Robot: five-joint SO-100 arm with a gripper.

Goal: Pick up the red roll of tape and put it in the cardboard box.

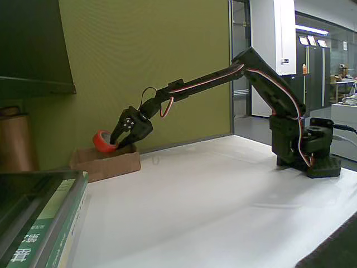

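The red roll of tape (101,140) hangs tilted just above the cardboard box (106,162), over its middle. My gripper (115,145) is shut on the roll's right side, with the black arm stretched out from its base at the right. The box is a shallow brown one standing against the green wall at the left of the white table. The roll's lower edge is about level with the box's rim; I cannot tell whether it touches the box.
A tall brown cylinder (15,139) stands at the far left behind the box. Stacked books (42,223) fill the lower left corner. The arm's base (312,153) sits at the right on the white table (212,206).
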